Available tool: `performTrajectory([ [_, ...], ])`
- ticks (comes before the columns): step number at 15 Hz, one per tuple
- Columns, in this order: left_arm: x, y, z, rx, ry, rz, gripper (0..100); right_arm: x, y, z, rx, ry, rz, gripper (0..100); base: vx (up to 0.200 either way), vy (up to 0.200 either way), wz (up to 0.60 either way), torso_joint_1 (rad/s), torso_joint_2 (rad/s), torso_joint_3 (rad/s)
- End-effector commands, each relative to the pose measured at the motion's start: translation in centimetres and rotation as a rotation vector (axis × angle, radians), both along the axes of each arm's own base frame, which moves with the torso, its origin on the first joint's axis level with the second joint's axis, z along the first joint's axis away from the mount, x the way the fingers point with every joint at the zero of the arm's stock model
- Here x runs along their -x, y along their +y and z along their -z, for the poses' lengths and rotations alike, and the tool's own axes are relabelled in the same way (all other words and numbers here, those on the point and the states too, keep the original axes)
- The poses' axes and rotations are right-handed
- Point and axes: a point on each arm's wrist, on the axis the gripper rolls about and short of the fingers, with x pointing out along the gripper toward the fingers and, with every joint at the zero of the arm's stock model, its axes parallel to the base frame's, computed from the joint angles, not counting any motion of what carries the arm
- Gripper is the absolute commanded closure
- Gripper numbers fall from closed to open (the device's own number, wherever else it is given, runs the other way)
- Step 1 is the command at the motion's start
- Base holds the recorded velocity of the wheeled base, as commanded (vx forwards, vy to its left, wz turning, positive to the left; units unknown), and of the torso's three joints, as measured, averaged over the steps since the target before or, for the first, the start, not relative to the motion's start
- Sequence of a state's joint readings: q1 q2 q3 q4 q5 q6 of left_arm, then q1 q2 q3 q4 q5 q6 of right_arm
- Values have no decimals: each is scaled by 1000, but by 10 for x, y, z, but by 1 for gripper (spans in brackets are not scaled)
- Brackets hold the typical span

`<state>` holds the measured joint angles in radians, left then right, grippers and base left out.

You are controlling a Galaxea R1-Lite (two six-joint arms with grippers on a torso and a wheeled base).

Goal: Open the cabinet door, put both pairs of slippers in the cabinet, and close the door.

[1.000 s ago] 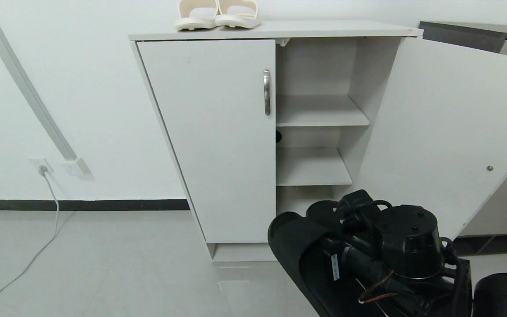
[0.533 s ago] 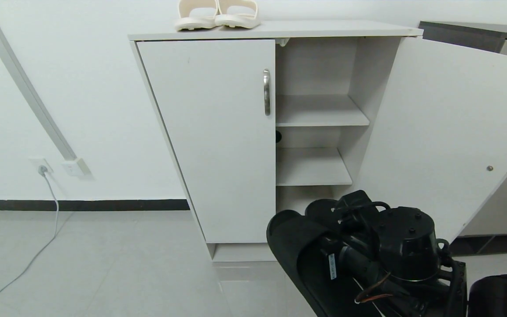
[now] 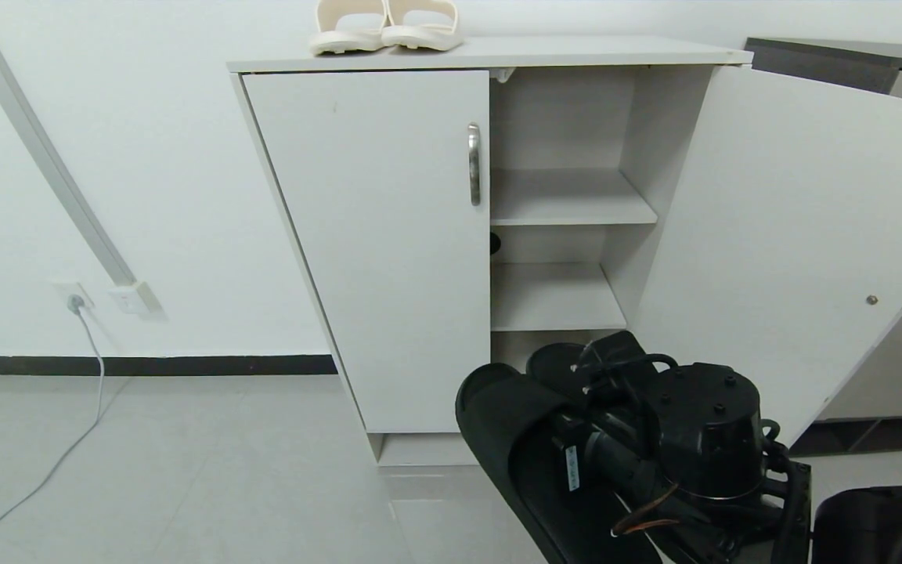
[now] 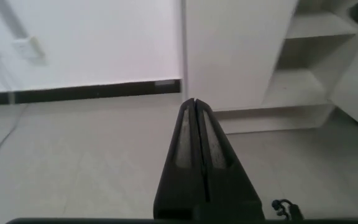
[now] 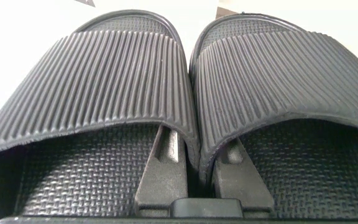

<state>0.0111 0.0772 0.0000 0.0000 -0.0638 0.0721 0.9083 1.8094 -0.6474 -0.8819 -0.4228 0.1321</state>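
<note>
A white two-door wooden cabinet [image 3: 576, 52] is recorded standing against the wall. Its left door [image 3: 377, 243], fitted with a vertical metal bar handle [image 3: 474, 164], is found closed. Its right door [image 3: 780, 227] is swung wide open, and an upper shelf [image 3: 568, 196] and a lower shelf [image 3: 553, 296] are exposed inside.

A pair of cream open-toe slippers [image 3: 386, 25] is set side by side on the cabinet's top, above the closed door.

A pair of black ribbed-strap rubber slippers [image 3: 510, 423] is held in front of the cabinet's open half, below the level of the lower shelf, toes pointed toward the cabinet. Whether the toes have crossed the cabinet's front edge cannot be determined.

The right gripper [image 5: 199, 168] is seen with one finger inside each black slipper, beneath the straps. The fingers are clamped on the two adjoining inner walls, so that the pair is pinched together.

The left gripper [image 4: 195, 109] is observed above the grey tiled floor [image 4: 73, 162], in front of the cabinet toward its closed-door side. Its fingers are pressed flat against each other.

A wall socket [image 3: 75, 301] with a grey cable [image 3: 67, 446] is noted beyond the cabinet's closed-door side.
</note>
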Motion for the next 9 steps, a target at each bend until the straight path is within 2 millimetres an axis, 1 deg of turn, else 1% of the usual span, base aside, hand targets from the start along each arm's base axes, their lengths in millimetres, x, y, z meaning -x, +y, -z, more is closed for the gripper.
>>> performTrajectory([
  [1,5,1,1,15,-63,9,100,1,0,-2,-6,-5,-2,100,0,0,0,0,0,0],
  [4,6,1,1,41,-71,-16,100,-1,3,-8,-26,-24,32,100,0,0,0,0,0,0],
  [5,6,1,1,43,-72,-18,100,-5,2,-14,-38,-43,72,100,0,0,0,0,0,0],
  [7,6,1,1,61,-72,-29,100,-5,-2,-19,-48,-52,80,100,0,0,0,0,0,0],
  [9,6,1,1,61,-73,-31,100,-9,-1,-28,-73,-72,94,100,0,0,0,0,0,0],
])
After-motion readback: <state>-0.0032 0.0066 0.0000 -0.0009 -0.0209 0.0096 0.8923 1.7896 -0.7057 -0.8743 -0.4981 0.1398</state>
